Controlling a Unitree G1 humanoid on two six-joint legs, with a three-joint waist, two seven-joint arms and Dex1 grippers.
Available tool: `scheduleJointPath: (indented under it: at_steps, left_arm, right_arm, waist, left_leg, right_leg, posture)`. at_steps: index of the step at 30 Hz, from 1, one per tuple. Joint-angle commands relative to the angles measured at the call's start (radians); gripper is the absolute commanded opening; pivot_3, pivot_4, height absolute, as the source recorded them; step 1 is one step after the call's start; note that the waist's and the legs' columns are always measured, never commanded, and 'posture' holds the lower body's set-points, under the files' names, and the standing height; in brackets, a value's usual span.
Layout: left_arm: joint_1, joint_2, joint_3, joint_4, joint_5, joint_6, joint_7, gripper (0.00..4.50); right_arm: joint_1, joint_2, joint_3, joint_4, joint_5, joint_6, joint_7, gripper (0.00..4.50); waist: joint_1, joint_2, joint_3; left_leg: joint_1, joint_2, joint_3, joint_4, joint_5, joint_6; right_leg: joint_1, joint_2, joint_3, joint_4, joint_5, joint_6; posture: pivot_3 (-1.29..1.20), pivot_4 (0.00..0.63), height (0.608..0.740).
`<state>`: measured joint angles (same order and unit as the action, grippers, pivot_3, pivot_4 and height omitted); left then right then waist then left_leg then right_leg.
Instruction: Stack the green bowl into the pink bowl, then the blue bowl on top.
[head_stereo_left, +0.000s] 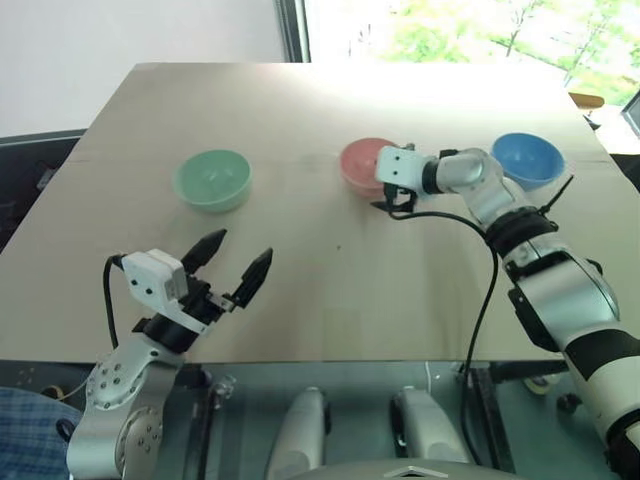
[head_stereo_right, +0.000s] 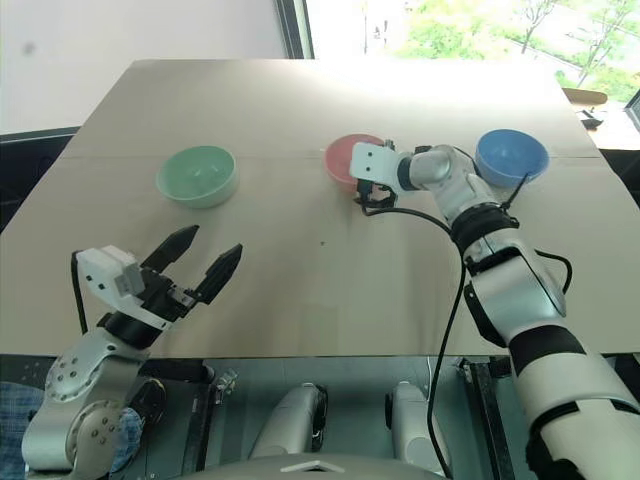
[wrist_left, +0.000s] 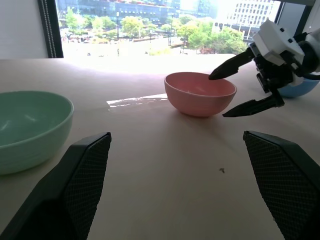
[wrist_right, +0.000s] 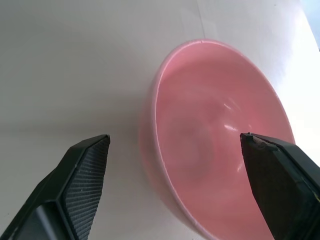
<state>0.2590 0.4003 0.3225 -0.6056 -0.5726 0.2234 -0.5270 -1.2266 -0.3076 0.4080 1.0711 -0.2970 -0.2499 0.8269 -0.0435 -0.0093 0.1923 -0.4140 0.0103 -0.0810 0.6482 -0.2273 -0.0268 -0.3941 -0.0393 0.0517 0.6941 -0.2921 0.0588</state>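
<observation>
Right tool (wrist_left: 241, 89) released, straddling the pink bowl (head_stereo_left: 362, 163) rim; left tool (head_stereo_left: 232, 265) released over bare table (head_stereo_left: 300, 100).

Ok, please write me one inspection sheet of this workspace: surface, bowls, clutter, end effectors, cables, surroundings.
Surface: tan table, one small dark speck near its middle.
Job's things: green bowl, pink bowl and blue bowl stand apart in a row, all upright, none stacked.
Clutter: nothing seen on the table.
End effectors: left end effector open, over the near edge, holding nothing. Right end effector open at the pink bowl's rim, one finger above the bowl and one outside its wall; not closed on it.
Cables: black cable hangs from the right arm over the table.
Surroundings: window with trees and buildings beyond.
</observation>
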Motion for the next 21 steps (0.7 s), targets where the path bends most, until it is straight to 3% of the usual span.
scheduleJointPath:
  at_steps: [1,2,6,9,13,14,15,21]
  left_arm:
    - [0.026,0.002,0.022,-0.070,-0.003,-0.033,0.004,4.50]
    - [0.032,0.005,0.024,-0.076,0.003,-0.037,0.005,4.50]
    - [0.049,0.003,0.032,-0.090,0.008,-0.047,0.021,4.50]
    - [0.057,0.000,0.026,-0.095,0.014,-0.050,0.025,4.50]
    - [0.061,-0.001,0.013,-0.100,0.015,-0.052,0.029,4.50]
    - [0.060,-0.001,0.012,-0.100,0.014,-0.051,0.029,4.50]
    - [0.059,0.001,0.011,-0.097,0.014,-0.052,0.027,4.50]
    - [0.050,0.008,0.001,-0.084,0.015,-0.049,0.016,4.50]
  right_arm:
    - [-0.058,0.018,0.023,0.072,-0.052,-0.052,-0.030,4.40]
    - [-0.072,0.024,0.024,0.096,-0.063,-0.053,-0.044,4.40]
    - [-0.104,0.044,0.018,0.151,-0.086,-0.064,-0.064,3.35]
    - [-0.110,0.054,0.011,0.166,-0.093,-0.074,-0.064,1.97]
    - [-0.109,0.060,0.006,0.169,-0.094,-0.080,-0.061,0.71]
    - [-0.108,0.060,0.005,0.170,-0.095,-0.082,-0.061,0.21]
    - [-0.107,0.059,0.005,0.170,-0.096,-0.086,-0.060,0.01]
    - [-0.083,0.013,-0.003,0.112,-0.089,-0.123,0.000,0.01]
  waist:
    - [0.000,0.000,0.000]
    - [0.002,0.000,0.000]
    - [0.000,0.000,0.000]
    - [0.000,0.000,0.000]
    - [-0.001,0.000,0.000]
    - [-0.001,0.000,0.000]
    - [-0.001,0.000,0.000]
    - [0.001,0.000,0.000]
  left_leg:
    - [0.000,0.000,0.000,0.000,0.000,0.000]
    - [0.000,0.000,0.001,0.000,0.000,0.000]
    - [0.000,0.000,0.001,0.000,0.000,0.000]
    - [0.000,0.000,0.001,-0.001,0.000,0.000]
    - [0.000,0.000,0.001,-0.001,0.000,0.000]
    - [0.000,0.000,0.001,-0.001,0.000,0.000]
    - [0.000,0.000,0.001,-0.001,0.000,0.000]
    - [0.000,0.000,0.001,-0.001,0.000,0.000]
  right_leg:
    - [0.000,0.000,0.000,0.000,0.000,0.000]
    - [0.000,0.000,0.001,0.000,0.000,0.000]
    - [-0.001,0.000,0.001,0.000,0.000,0.000]
    - [-0.001,0.000,0.001,0.000,0.000,0.000]
    - [-0.001,0.000,0.001,0.000,0.000,0.000]
    - [-0.001,0.000,0.001,0.000,0.000,0.000]
    - [-0.001,0.000,0.001,0.000,0.000,0.000]
    - [-0.002,0.000,0.001,0.000,0.000,0.000]
  posture:
    - [0.00,0.150,0.740]
    - [0.00,0.150,0.740]
    - [0.00,0.150,0.740]
    - [0.00,0.150,0.740]
    - [0.00,0.150,0.740]
    - [0.00,0.150,0.740]
    - [0.00,0.150,0.740]
    - [0.00,0.150,0.740]
